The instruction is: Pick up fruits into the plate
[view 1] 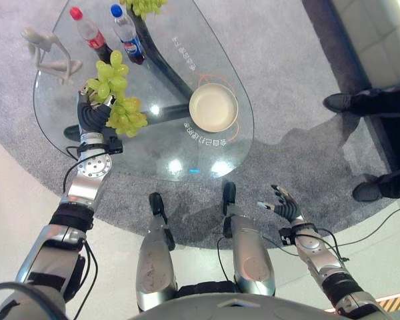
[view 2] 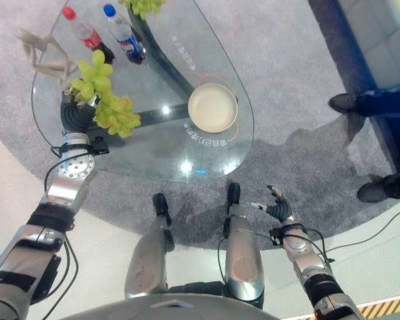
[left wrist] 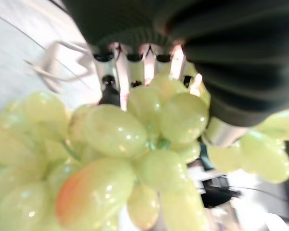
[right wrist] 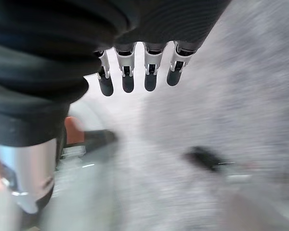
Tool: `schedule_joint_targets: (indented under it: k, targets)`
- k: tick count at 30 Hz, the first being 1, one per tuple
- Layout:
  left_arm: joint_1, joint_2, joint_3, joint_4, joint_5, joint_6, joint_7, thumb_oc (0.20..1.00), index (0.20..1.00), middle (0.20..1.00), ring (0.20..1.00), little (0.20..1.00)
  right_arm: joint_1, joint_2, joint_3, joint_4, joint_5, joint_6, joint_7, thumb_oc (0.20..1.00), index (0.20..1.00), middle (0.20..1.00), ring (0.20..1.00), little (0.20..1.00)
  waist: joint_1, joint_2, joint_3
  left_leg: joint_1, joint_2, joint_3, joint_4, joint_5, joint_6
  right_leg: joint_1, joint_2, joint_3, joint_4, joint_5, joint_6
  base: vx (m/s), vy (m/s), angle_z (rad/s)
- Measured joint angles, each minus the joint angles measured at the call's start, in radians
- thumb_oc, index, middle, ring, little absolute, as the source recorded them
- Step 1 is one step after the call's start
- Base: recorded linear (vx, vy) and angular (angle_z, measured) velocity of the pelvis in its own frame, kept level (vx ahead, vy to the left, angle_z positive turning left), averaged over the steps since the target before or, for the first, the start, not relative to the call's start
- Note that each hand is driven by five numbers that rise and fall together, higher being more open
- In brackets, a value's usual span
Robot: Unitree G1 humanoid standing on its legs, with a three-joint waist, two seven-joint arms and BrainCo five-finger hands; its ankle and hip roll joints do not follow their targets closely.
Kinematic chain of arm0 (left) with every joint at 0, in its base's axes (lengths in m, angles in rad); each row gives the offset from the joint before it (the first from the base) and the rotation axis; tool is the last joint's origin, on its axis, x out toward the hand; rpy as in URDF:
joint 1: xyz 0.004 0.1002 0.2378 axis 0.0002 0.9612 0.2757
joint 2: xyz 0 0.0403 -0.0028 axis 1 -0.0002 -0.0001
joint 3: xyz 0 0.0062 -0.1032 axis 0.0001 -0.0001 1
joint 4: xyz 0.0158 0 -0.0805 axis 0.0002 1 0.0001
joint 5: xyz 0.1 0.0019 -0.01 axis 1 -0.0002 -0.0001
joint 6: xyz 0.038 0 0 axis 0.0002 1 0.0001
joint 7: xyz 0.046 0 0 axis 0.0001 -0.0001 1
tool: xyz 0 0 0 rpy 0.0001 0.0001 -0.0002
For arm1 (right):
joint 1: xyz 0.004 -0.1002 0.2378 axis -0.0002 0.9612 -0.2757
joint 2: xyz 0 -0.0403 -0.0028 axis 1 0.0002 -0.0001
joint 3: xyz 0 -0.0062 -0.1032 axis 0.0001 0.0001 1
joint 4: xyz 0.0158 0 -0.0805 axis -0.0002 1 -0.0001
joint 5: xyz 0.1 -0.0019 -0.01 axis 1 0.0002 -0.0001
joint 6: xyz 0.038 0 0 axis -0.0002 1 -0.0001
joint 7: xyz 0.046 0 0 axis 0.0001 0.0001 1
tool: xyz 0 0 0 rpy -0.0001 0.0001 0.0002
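Note:
My left hand (view 1: 92, 115) is raised over the left side of the glass table (view 1: 153, 167), shut on a bunch of green grapes (view 1: 117, 93). Part of the bunch sticks up past the fingers and part hangs to the right of the hand. In the left wrist view the grapes (left wrist: 111, 130) press against the fingers (left wrist: 149, 65). A round cream plate (view 1: 213, 107) with nothing on it sits on the table's right side, well to the right of the grapes. A second green bunch (view 1: 143, 5) lies at the table's far edge. My right hand (view 1: 285, 204) hangs open over the carpet, off the table.
Two bottles stand at the back left, one with a red cap (view 1: 88, 30) and one with a blue cap (view 1: 127, 35). A pale figurine (view 1: 50, 50) stands at the far left. A person's dark shoes (view 1: 343, 101) rest on the carpet to the right.

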Motion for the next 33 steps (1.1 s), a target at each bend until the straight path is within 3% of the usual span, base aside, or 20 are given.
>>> schedule_joint_targets:
  k: [4, 7, 12, 16, 21, 26, 33]
  targets:
    - [0.075, -0.021, 0.025, -0.127, -0.015, 0.003, -0.086, 0.200, 0.200, 0.200, 0.200, 0.200, -0.008, -0.014, -0.030, -0.142, 0.002, 0.020, 0.090, 1.000, 1.000, 1.000, 1.000, 1.000, 0.011, 0.001, -0.015, 0.087, -0.003, -0.001, -0.029, -0.001, -0.003, 0.100, 0.000, -0.015, -0.042, 0.007, 0.002, 0.14, -0.022, 0.06]
    - [0.136, -0.058, 0.024, -0.173, -0.024, 0.003, -0.148, 0.200, 0.200, 0.200, 0.200, 0.200, -0.016, -0.019, -0.036, -0.221, 0.009, 0.047, 0.156, 1.000, 1.000, 1.000, 1.000, 1.000, 0.017, 0.006, -0.127, 0.102, -0.007, -0.001, -0.056, -0.002, -0.004, 0.118, 0.001, -0.025, -0.073, 0.008, 0.004, 0.14, -0.030, 0.04]
    - [0.172, -0.075, 0.018, -0.243, -0.084, 0.026, -0.289, 0.200, 0.200, 0.200, 0.200, 0.200, -0.090, -0.071, -0.033, -0.318, 0.055, 0.132, 0.277, 1.000, 1.000, 1.000, 1.000, 1.000, 0.047, 0.012, -0.248, 0.187, -0.012, 0.001, -0.095, -0.008, -0.007, 0.215, 0.004, -0.039, -0.130, 0.009, 0.007, 0.09, -0.024, 0.05]
    - [0.182, -0.076, 0.012, -0.288, -0.119, 0.059, -0.374, 0.200, 0.200, 0.200, 0.200, 0.200, -0.192, -0.104, -0.015, -0.333, 0.070, 0.232, 0.325, 1.000, 1.000, 1.000, 1.000, 1.000, 0.065, 0.022, -0.298, 0.225, -0.012, 0.000, -0.106, -0.010, -0.009, 0.263, 0.007, -0.047, -0.160, 0.011, 0.009, 0.02, -0.010, 0.03]
    - [0.182, -0.074, -0.040, -0.322, -0.119, 0.122, -0.467, 0.200, 0.200, 0.200, 0.200, 0.200, -0.301, -0.101, 0.030, -0.346, 0.129, 0.365, 0.339, 1.000, 1.000, 1.000, 1.000, 1.000, 0.075, 0.040, -0.327, 0.247, -0.011, 0.000, -0.106, -0.011, -0.010, 0.287, 0.008, -0.046, -0.162, 0.011, 0.009, 0.01, -0.005, 0.00]
    - [0.181, -0.071, -0.089, -0.377, -0.134, 0.146, -0.528, 0.200, 0.200, 0.200, 0.200, 0.200, -0.342, -0.078, 0.089, -0.356, 0.199, 0.487, 0.337, 1.000, 1.000, 1.000, 1.000, 1.000, 0.083, 0.040, -0.330, 0.272, -0.009, 0.001, -0.106, -0.013, -0.010, 0.312, 0.009, -0.046, -0.163, 0.010, 0.009, 0.00, -0.020, 0.00]
    - [0.178, -0.074, -0.145, -0.410, -0.159, 0.157, -0.564, 0.200, 0.200, 0.200, 0.200, 0.200, -0.347, -0.012, 0.144, -0.364, 0.336, 0.596, 0.299, 1.000, 1.000, 1.000, 1.000, 1.000, 0.083, 0.042, -0.388, 0.272, -0.009, 0.002, -0.106, -0.014, -0.009, 0.311, 0.009, -0.045, -0.163, 0.010, 0.009, 0.00, 0.000, 0.00]
